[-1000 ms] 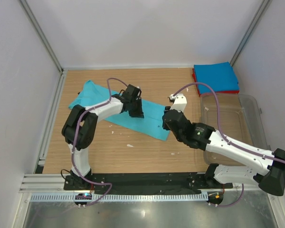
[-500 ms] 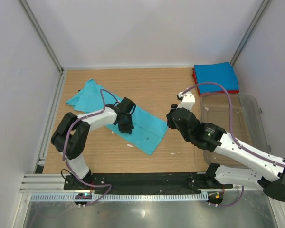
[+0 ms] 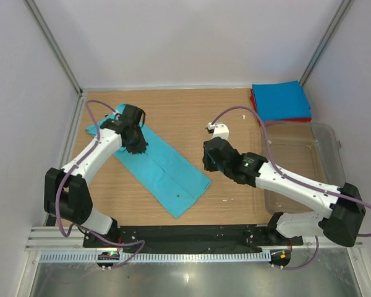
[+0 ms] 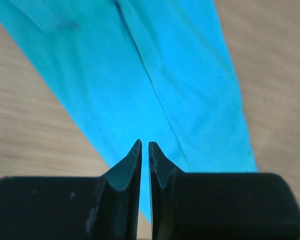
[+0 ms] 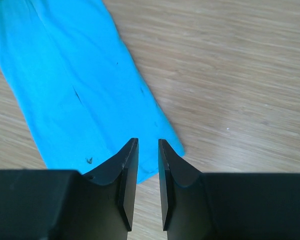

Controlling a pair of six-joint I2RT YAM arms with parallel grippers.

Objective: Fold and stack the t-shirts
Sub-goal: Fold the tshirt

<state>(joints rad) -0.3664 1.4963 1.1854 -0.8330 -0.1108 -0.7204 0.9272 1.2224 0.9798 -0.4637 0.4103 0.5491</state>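
The turquoise t-shirt (image 3: 164,170) lies as a long folded strip, running diagonally from the back left to the near middle of the table. My left gripper (image 3: 136,146) hovers over its far end. In the left wrist view its jaws (image 4: 144,143) stand a narrow slit apart, with the t-shirt (image 4: 160,75) beneath and nothing between them. My right gripper (image 3: 209,166) hangs just right of the strip's near end, open and empty (image 5: 148,141) above the t-shirt's corner (image 5: 75,85). A blue folded t-shirt (image 3: 281,99) rests on a red one (image 3: 287,119) at the back right.
A clear plastic tub (image 3: 331,162) stands at the right edge, just in front of the folded stack, with the right arm reaching across beside it. Enclosure walls and a metal rail (image 3: 69,145) bound the wooden table (image 3: 198,117).
The turquoise t-shirt's near end has moved toward the front left, swinging the strip steeper, and the left gripper's jaws have parted slightly. The right gripper has shifted a little left.
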